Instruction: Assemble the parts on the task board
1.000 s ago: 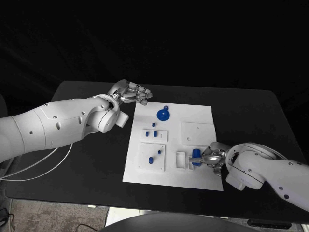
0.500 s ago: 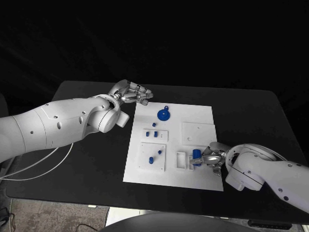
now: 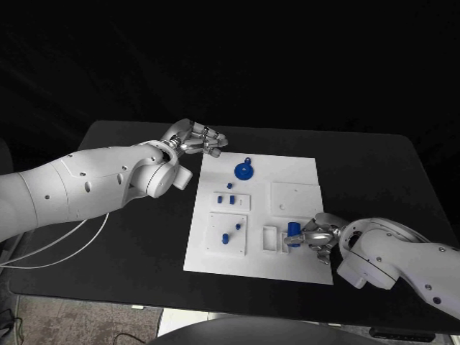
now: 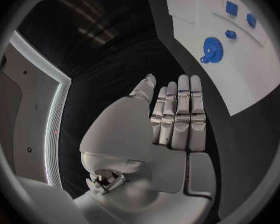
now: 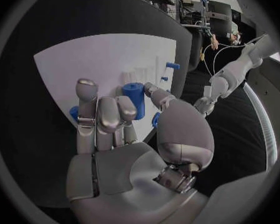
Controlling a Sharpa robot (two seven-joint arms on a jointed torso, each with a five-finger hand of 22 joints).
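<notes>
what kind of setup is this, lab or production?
Looks like a lab test bench: a white task board with small blue parts on a black table, and loose cabling and equipment racks behind.

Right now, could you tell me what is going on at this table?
The robot is assembling small blue parts on the white task board. Its right hand works at the board's near right area, fingers around a blue cylinder that lies on its side there. The left hand hovers open over the black table just beyond the board's far left corner, holding nothing. A blue gear-like disc and several smaller blue pieces sit elsewhere on the board.
</notes>
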